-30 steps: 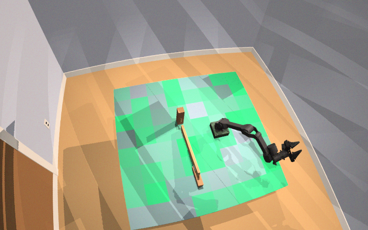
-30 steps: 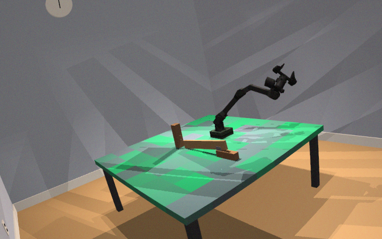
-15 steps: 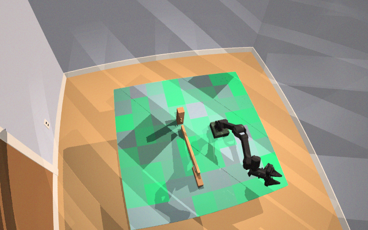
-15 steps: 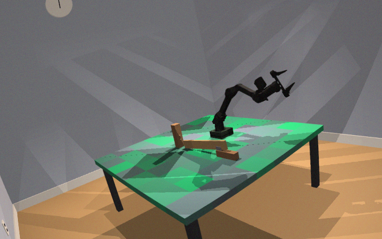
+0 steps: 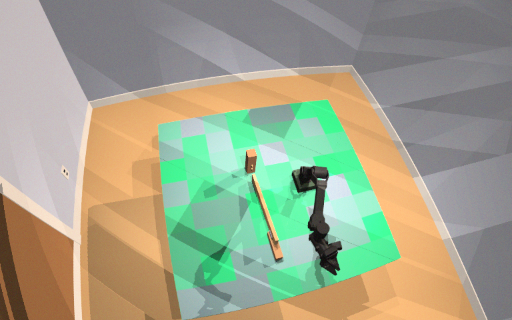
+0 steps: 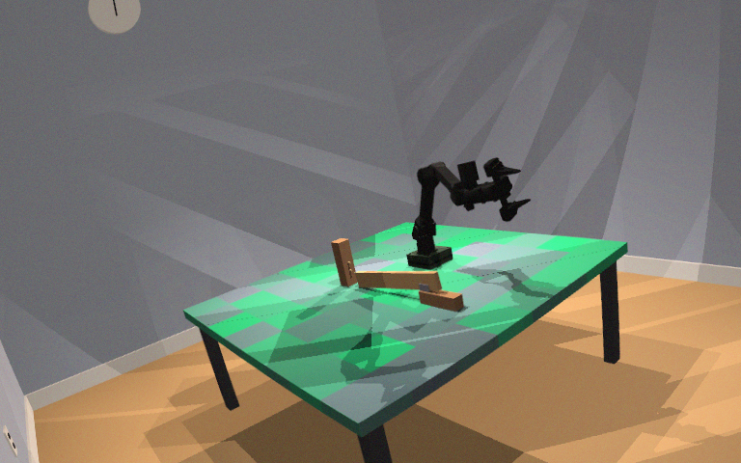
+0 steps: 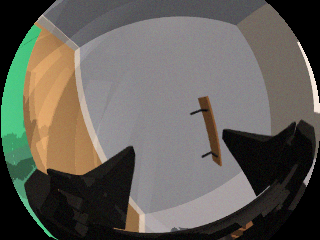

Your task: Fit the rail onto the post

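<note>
Trouble would most likely come from gripping the bed rail (image 6: 394, 280) off-centre or skewed: its two end holes would then meet the pegs (image 6: 348, 268) crooked and jam, or the far end could lift out of the bracket (image 6: 424, 286) on the footboard block (image 6: 442, 299). Fingers (image 6: 513, 205) stand wide and hold nothing (raised well above the surface (image 6: 573, 257)), well apart from the rail, whose near end lies low just before the post (image 6: 342, 261)

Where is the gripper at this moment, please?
In the exterior view the gripper hangs open and empty high above the table, right of the arm's base, far from the rail.
</note>
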Motion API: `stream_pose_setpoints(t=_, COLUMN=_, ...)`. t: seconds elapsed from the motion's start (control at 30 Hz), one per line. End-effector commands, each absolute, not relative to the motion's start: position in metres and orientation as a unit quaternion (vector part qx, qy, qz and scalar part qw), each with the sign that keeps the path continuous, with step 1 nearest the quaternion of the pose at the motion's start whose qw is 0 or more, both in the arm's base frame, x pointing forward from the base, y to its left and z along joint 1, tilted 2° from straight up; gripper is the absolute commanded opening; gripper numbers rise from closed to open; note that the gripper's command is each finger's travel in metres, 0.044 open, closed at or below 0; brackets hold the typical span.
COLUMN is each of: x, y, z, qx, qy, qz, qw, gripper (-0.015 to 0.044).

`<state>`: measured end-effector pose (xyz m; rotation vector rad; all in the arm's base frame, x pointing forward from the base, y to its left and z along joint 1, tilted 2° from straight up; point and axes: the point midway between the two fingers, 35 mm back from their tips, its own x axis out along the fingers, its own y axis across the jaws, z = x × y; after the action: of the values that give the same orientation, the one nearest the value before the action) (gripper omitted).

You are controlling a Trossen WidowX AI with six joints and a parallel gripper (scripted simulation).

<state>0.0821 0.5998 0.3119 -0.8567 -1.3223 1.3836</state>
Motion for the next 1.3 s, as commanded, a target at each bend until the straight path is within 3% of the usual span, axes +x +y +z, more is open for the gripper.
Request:
stream_pose_setpoints(t=0.0, x=0.138, y=0.587, z=0.288, qx=-0.411, qy=-0.487, qz=0.571, qw=0.518, gripper=0.044)
stream_pose_setpoints(t=0.33, x=0.282, y=0.502, z=0.22, qx=-0.532, qy=-0.274, qz=0.568, qw=0.566, gripper=0.044)
stream_pose_setpoints(t=0.67, x=0.372, y=0.363, z=0.155, qx=-0.607, qy=-0.039, qz=0.543, qw=0.579, gripper=0.044)
stream_pose_setpoints(t=0.97, x=0.389, y=0.212, z=0.108, qx=-0.624, qy=0.18, qz=0.52, qw=0.555, gripper=0.044)
stream_pose_setpoints(t=1.27, x=0.34, y=0.072, z=0.081, qx=-0.58, qy=0.387, qz=0.512, qw=0.502, gripper=0.044)
